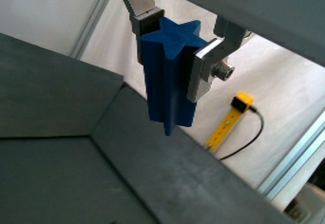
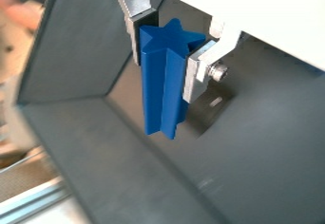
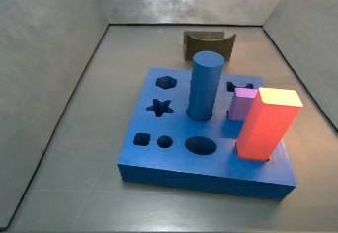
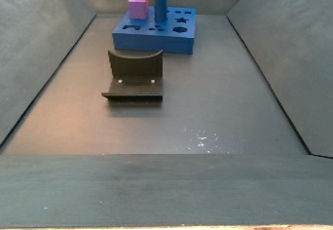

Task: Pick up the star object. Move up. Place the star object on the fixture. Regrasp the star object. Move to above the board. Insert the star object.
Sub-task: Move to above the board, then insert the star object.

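While gripper [image 1: 176, 40] fingers [image 1: 203, 68] clamp the star object [image 1: 169, 76], grey walls [image 2: 76, 47] flank it.

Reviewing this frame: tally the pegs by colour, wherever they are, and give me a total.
Blue: 2, the star object held in the pincer above the floor, and the round cylinder standing in the board
Purple: 1
Red-orange: 1
Total: 4

no readable text, labels or numbers anywhere
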You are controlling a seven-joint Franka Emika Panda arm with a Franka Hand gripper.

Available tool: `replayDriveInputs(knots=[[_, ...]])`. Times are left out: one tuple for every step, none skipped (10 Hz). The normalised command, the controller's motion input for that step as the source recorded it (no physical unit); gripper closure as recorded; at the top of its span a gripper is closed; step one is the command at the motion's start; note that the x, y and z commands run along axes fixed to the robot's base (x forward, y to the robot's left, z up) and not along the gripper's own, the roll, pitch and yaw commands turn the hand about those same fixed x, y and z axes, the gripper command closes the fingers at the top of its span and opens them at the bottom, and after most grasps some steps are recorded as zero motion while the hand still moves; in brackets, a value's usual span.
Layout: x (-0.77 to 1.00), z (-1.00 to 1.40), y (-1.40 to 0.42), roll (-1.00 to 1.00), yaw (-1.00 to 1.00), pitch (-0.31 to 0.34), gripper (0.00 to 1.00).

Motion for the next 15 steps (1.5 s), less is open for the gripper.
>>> replayDriveInputs(knots=[[-0.46, 0.18, -1.0, -1.0, -0.1, -0.014, 1.0], [-0.46, 0.19, -1.0, -1.0, -0.1, -0.01, 1.0], [-0.48, 0.18, -1.0, -1.0, -0.1, -0.004, 1.0], [-0.48, 0.19, -1.0, -1.0, -0.1, -0.001, 1.0], [-0.51, 0.19, -1.0, -1.0, -0.1, 0.001, 1.0], [-0.49, 0.17, -0.94, -1.0, -0.1, 0.001, 1.0], [-0.26, 0.08, -0.42, -1.0, -0.1, 0.006, 1.0], [-0.18, 0.04, -0.25, -1.0, -0.1, 0.007, 1.0], [-0.1, 0.02, -0.11, -1.0, -0.09, 0.009, 1.0], [-0.08, 0.02, -0.05, -0.86, -0.07, -0.001, 1.0], [-0.06, 0.0, -0.01, -0.63, -0.04, -0.016, 1.0], [-0.05, 0.0, 0.0, -0.44, -0.03, -0.016, 1.0], [-0.03, 0.0, 0.0, -0.26, -0.02, -0.012, 1.0], [0.0, -0.38, 0.0, -0.18, 0.0, -0.026, 1.0], [-0.07, -0.93, -0.12, -0.11, -0.07, 0.0, 1.0]])
